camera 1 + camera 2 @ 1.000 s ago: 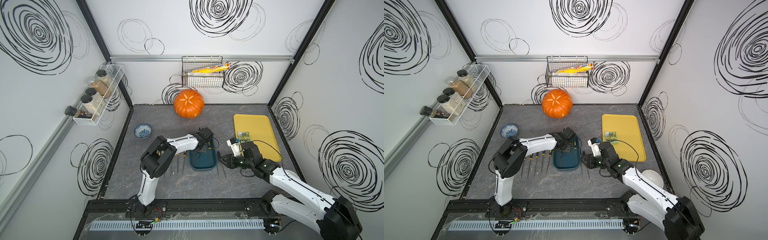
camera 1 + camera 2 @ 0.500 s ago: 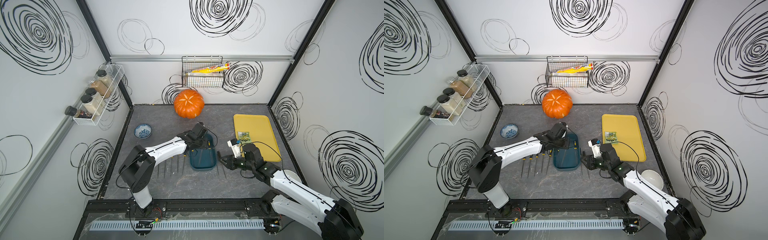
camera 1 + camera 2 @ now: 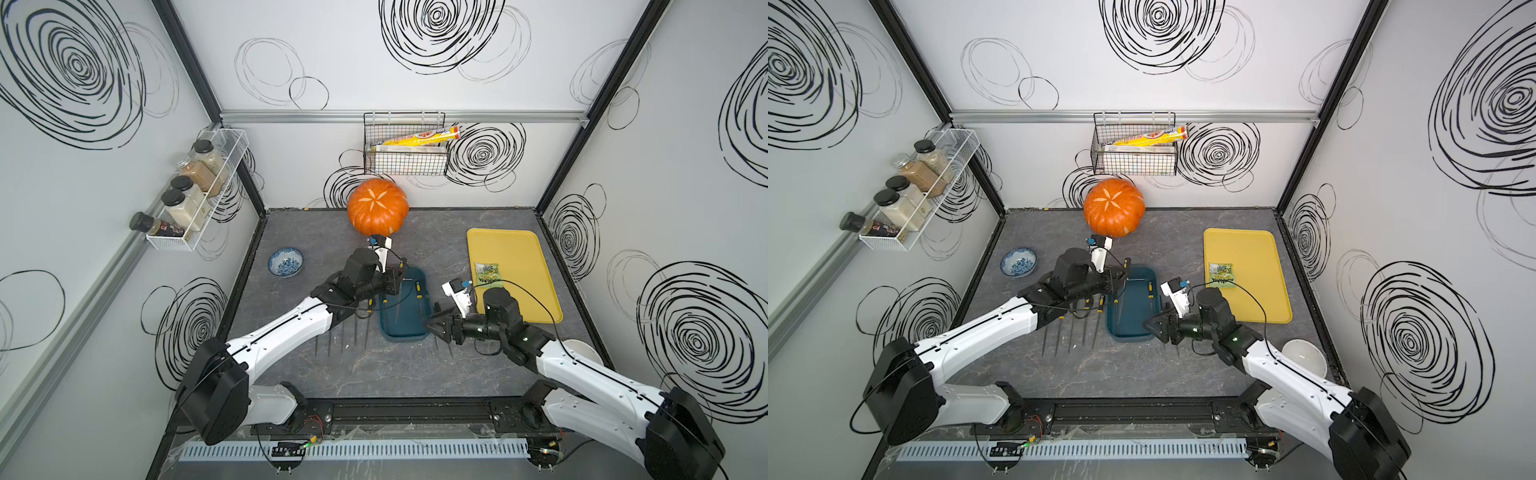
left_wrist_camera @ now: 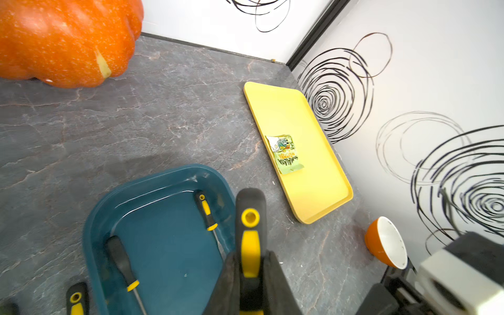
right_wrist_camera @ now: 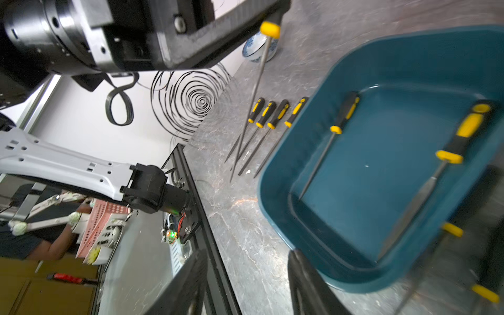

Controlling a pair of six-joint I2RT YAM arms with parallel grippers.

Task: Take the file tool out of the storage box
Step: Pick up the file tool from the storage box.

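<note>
The dark teal storage box (image 3: 405, 328) (image 5: 368, 169) sits mid-table. My left gripper (image 3: 397, 278) (image 4: 250, 256) hovers over its far left edge, shut on the black-and-yellow handle of a file tool (image 4: 249, 231). The thin blade (image 5: 249, 109) hangs down clear of the box. Two more files (image 5: 338, 128) (image 5: 461, 136) lie inside the box. My right gripper (image 3: 433, 324) (image 5: 248, 278) is well above the table at the box's near right corner, open, with only bare table between its fingers. Its fingers are higher than the box's wall.
Several files (image 3: 345, 332) lie in a row on the table left of the box, and more lie to its right (image 5: 452, 229). Also here are a pumpkin (image 3: 377, 205), a yellow tray (image 3: 519, 245) with a green packet (image 3: 487, 274), a blue bowl (image 3: 285, 262) and a white bowl (image 3: 582, 351).
My left arm has swung its elbow back to the near left, while its gripper has risen over the box's far left edge with the file. My right gripper's jaws have opened wider.
</note>
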